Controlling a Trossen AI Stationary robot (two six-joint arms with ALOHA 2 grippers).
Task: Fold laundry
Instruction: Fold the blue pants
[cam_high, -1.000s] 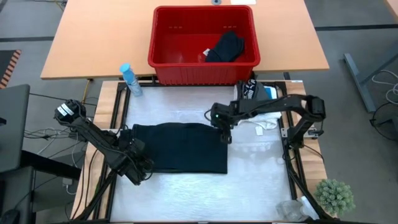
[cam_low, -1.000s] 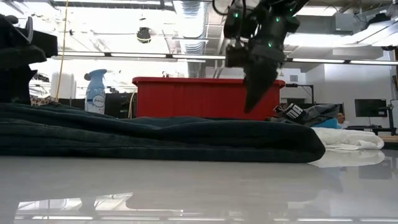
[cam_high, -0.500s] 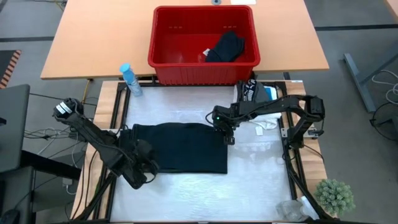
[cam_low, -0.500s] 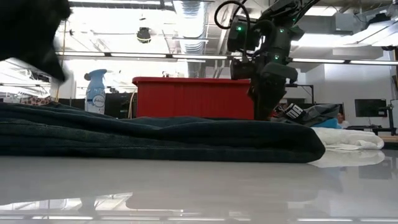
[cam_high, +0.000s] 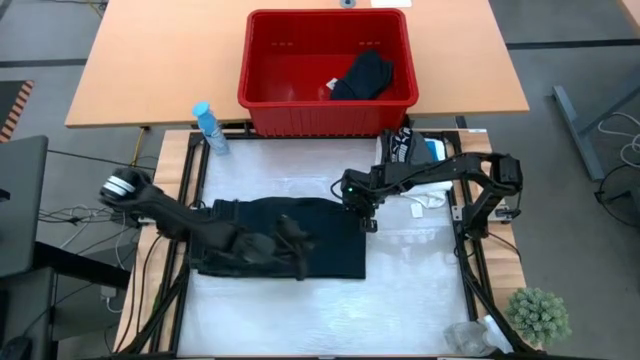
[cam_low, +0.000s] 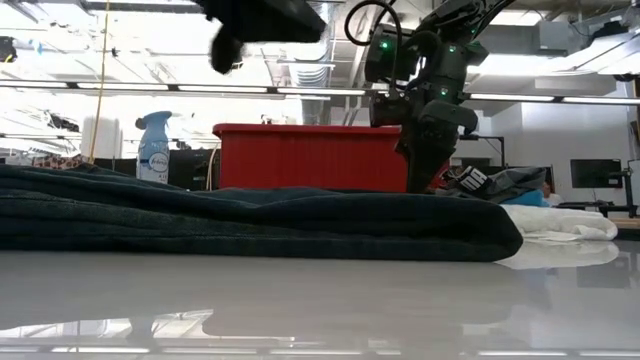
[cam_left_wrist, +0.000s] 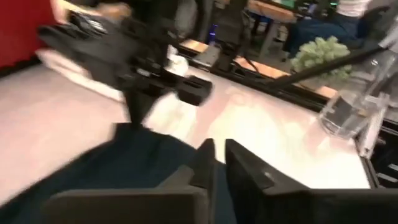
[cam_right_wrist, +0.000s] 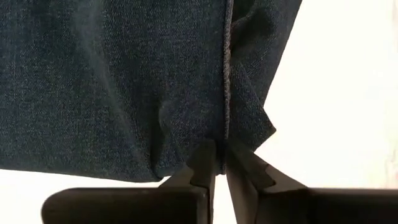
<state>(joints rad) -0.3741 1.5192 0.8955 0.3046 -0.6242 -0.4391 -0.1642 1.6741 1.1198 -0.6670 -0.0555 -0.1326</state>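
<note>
My right gripper (cam_high: 366, 222) is down at the far right corner of the dark garment (cam_high: 325, 245), and the right wrist view shows my fingertips (cam_right_wrist: 205, 163) pinched narrow on a puckered fold of that cloth (cam_right_wrist: 124, 81) at its edge. My left gripper (cam_high: 290, 240) is over the middle of the same garment, reaching in from the left side; in the left wrist view the two fingers (cam_left_wrist: 208, 163) stand close together with the dark cloth well below them. The garment lies spread flat on the white table (cam_high: 300, 310), rumpled where my left arm crosses it. From table height it reads as a thick dark layered slab (cam_low: 250, 225), with my right gripper (cam_low: 425, 175) coming down onto its far edge. A white garment (cam_high: 425, 195) sits just right of it near my right arm. Black clothing (cam_high: 362, 75) lies in the red basket (cam_high: 270, 100) beyond the table. A blue spray bottle (cam_high: 208, 128) stands left of the basket.
</note>
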